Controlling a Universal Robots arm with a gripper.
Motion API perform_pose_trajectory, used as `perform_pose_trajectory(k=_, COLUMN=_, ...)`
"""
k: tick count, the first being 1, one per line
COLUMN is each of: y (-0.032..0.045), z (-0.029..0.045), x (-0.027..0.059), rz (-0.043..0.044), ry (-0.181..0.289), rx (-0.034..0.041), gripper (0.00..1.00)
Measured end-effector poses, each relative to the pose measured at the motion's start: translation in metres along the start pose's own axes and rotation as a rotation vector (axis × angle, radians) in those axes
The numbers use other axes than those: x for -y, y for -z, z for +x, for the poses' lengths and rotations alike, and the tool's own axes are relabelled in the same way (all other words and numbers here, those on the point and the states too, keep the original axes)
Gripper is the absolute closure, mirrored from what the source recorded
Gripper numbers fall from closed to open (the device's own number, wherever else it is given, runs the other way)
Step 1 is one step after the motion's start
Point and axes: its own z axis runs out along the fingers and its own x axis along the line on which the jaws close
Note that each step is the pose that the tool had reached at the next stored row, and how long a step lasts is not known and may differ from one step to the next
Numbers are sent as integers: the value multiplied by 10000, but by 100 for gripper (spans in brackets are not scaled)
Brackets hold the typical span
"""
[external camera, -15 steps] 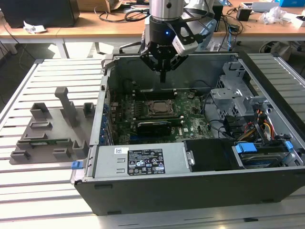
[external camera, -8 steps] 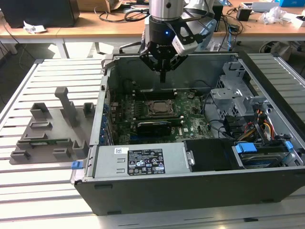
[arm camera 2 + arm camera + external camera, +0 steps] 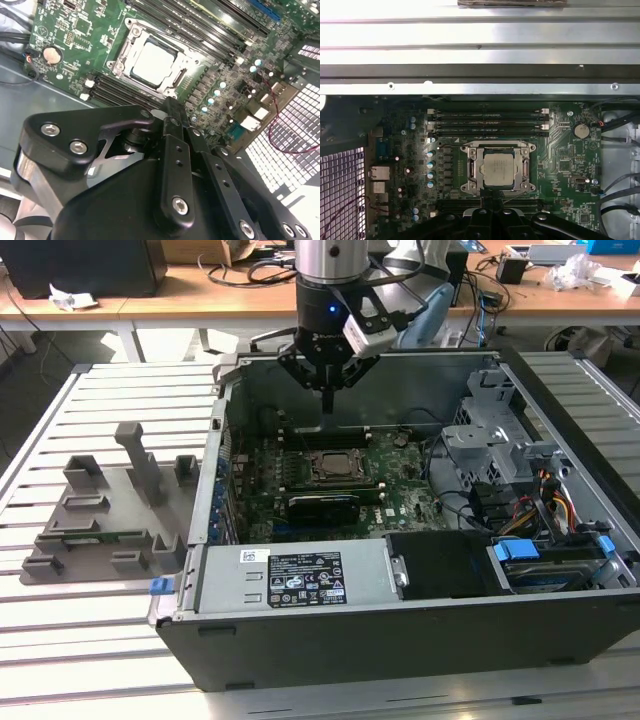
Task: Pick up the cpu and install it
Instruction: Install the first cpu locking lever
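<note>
The cpu [image 3: 496, 169] lies flat in the metal-framed socket [image 3: 470, 167] on the green motherboard, its silvery top facing up. It also appears in the second wrist view as the cpu [image 3: 152, 62] and in the exterior view as the cpu [image 3: 333, 464]. My gripper [image 3: 326, 405] hangs above the open computer case, just behind the socket and clear of the board. Its black fingers [image 3: 172, 130] are pressed together with nothing between them. In the first wrist view the gripper [image 3: 492, 199] tips sit at the socket's near edge.
The black computer case [image 3: 400, 640] lies open on a slatted metal table. A power supply [image 3: 290, 580] and drive cage [image 3: 500, 450] with cables fill the exterior view's right and front. A grey plastic fixture [image 3: 110, 515] with upright posts stands on the exterior view's left.
</note>
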Motion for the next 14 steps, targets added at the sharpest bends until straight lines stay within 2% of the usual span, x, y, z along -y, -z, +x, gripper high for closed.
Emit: perform_pose_trajectory(k=14, y=1, z=153, x=2, rz=0, ry=1, rx=0, gripper=89)
